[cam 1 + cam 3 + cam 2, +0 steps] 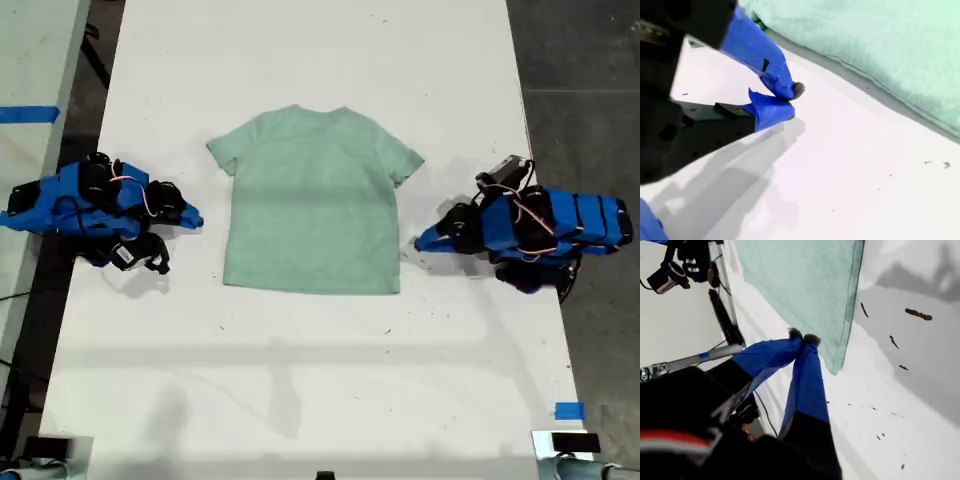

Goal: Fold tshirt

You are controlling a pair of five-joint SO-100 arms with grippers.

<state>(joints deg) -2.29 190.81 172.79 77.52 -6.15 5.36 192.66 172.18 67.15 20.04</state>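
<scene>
The tshirt [312,205] is pale mint green and lies flat and spread out on the white table [320,380], its neck toward the exterior view's top and both short sleeves out. My first gripper [198,218] rests shut on the table at the exterior view's left, a short gap from the shirt's side edge. In the first wrist view its blue fingers meet at the gripper's tip [801,337], beside the tshirt's [805,285] hem corner. My second gripper [420,241] sits shut at the exterior view's right, near the other side edge. Its tip [790,101] holds nothing, with the tshirt [880,45] just beyond.
Both arm bodies overhang the table's side edges. A second pale table with blue tape [28,113] stands at the exterior view's left, dark floor at its right. A blue tape piece [568,410] marks the lower right corner of the exterior view. A black camera [667,275] shows beyond the table edge.
</scene>
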